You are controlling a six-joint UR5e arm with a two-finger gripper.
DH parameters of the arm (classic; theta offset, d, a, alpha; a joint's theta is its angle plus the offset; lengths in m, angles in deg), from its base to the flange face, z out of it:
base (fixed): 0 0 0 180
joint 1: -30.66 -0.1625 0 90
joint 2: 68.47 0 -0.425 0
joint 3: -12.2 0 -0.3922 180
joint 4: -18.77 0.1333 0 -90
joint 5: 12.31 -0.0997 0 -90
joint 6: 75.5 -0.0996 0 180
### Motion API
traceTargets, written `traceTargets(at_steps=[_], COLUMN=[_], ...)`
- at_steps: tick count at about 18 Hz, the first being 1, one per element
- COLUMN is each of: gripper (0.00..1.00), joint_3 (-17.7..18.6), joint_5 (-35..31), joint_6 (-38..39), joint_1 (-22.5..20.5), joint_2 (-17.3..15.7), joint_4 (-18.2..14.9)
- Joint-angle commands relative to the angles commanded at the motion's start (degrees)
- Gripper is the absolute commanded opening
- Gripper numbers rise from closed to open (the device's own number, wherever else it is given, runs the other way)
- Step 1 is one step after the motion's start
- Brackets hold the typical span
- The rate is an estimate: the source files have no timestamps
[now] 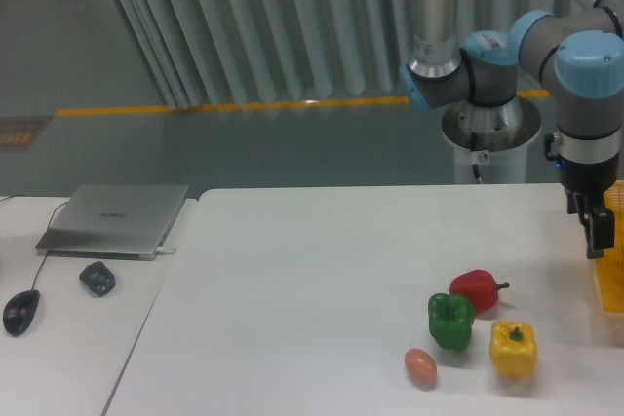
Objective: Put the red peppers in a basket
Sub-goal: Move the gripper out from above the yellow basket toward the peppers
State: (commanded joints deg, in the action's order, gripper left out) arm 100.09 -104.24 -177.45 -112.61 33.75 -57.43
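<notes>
The red pepper (476, 288) lies on the white table (322, 270) at the right, its dark stem pointing right. At the right edge of the frame only a strip of the yellow-orange basket (613, 260) shows. My gripper (597, 237) hangs just left of the basket's visible wall, well to the right of and above the red pepper. Its dark fingers point down with nothing visibly between them; the gap between them is too small to judge.
A green pepper (450, 321) stands just in front of the red one, a yellow pepper (513, 348) to its right, and a brown egg (420, 366) nearer the front. On the left table sit a closed laptop (115, 218), a mouse (20, 311) and a small dark object (97, 278).
</notes>
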Motion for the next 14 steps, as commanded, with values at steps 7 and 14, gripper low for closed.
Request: traceTargets(at_steps=[7,14], gripper=[1.0,1.0], joint_3=[0.4,3.4], joint_5=[0.3,2.2], joint_6=[1.8,7.8], joint_1=[0.7,0.8], joint_2=[-0.1,-0.7], joint_4=[-0.4,0.4])
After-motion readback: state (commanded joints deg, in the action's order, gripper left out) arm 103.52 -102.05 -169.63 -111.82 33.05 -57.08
